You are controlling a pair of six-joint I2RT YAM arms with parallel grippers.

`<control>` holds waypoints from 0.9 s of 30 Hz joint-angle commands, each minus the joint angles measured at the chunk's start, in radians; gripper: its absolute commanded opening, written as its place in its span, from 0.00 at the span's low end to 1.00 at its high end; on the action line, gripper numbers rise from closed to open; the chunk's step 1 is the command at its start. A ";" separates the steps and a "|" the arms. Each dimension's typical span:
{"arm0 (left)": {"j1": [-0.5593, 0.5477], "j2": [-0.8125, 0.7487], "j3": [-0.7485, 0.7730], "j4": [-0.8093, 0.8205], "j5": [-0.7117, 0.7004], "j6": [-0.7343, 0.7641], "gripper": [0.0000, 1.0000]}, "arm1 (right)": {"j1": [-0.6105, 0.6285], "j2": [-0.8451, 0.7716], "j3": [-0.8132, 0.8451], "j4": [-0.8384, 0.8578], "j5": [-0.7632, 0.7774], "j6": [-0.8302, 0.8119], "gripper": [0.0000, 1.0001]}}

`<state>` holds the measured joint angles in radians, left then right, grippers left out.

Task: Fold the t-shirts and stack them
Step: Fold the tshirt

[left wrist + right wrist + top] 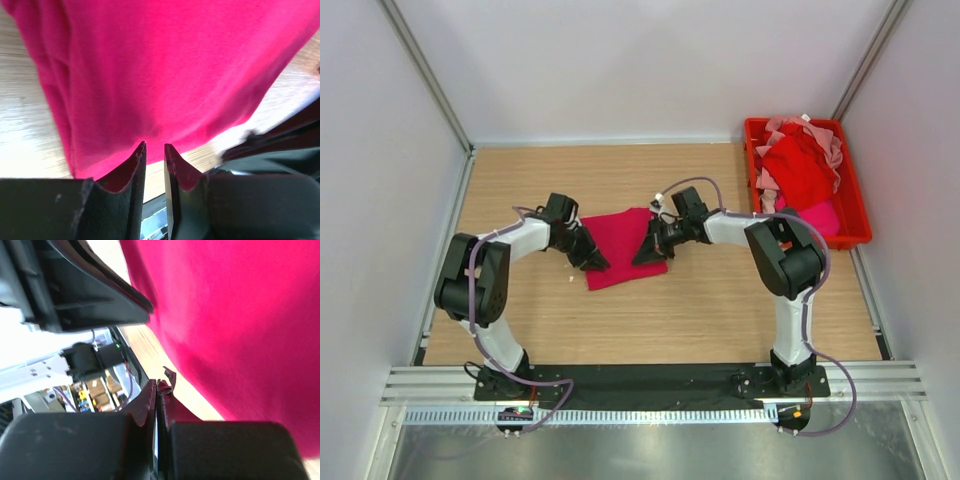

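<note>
A crimson-magenta t-shirt [620, 247] lies folded into a small rectangle on the wooden table between my two arms. My left gripper [590, 252] is low at the shirt's left edge. In the left wrist view its jaws [154, 147] stand a narrow gap apart with bare table showing between them, the tips at the hem of the shirt [165, 70]. My right gripper [652, 247] is at the shirt's right edge. In the right wrist view its jaws [161, 385] are pressed together with a bit of the shirt [235, 325] between them.
A rigid red bin [857, 205] stands at the back right, holding a crumpled red shirt [800, 165] and pale pink shirts [825, 215]. White walls close in the table on three sides.
</note>
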<state>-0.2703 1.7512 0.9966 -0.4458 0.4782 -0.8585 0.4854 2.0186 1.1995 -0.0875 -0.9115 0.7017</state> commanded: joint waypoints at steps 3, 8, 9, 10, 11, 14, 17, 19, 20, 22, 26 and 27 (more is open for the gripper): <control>-0.018 -0.010 -0.001 0.070 0.039 -0.034 0.22 | -0.010 0.022 -0.142 0.132 0.011 0.036 0.01; -0.017 0.027 -0.076 0.124 0.004 -0.059 0.21 | -0.059 0.045 -0.205 0.187 0.011 0.056 0.01; -0.018 0.024 -0.081 0.125 0.000 -0.054 0.21 | -0.060 0.031 -0.212 0.175 0.011 0.052 0.01; -0.017 -0.004 -0.081 0.119 0.000 -0.048 0.22 | -0.059 0.010 -0.213 0.161 0.016 0.038 0.01; -0.017 -0.021 -0.067 0.092 -0.013 -0.022 0.24 | -0.059 -0.036 -0.215 0.132 0.019 0.036 0.01; -0.018 -0.097 0.012 -0.028 -0.036 0.032 0.37 | -0.057 -0.124 -0.212 0.044 0.039 0.045 0.02; -0.001 -0.160 0.088 -0.115 -0.065 0.098 0.50 | -0.054 -0.247 -0.167 -0.113 0.072 0.021 0.05; 0.020 -0.183 0.154 -0.183 -0.091 0.137 0.57 | -0.054 -0.300 -0.101 -0.219 0.121 -0.053 0.09; 0.049 -0.194 0.174 -0.206 -0.108 0.150 0.59 | -0.056 -0.311 -0.075 -0.330 0.141 -0.085 0.11; 0.080 -0.193 0.233 -0.266 -0.154 0.186 0.63 | -0.054 -0.328 -0.003 -0.493 0.219 -0.181 0.20; 0.134 -0.138 0.306 -0.315 -0.260 0.256 0.67 | -0.056 -0.359 0.060 -0.636 0.312 -0.283 0.36; 0.138 -0.122 0.313 -0.314 -0.288 0.268 0.67 | -0.056 -0.365 0.066 -0.647 0.322 -0.291 0.38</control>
<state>-0.1490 1.5871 1.2758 -0.6643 0.3088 -0.6827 0.4290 1.6905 1.2354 -0.5217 -0.6926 0.5228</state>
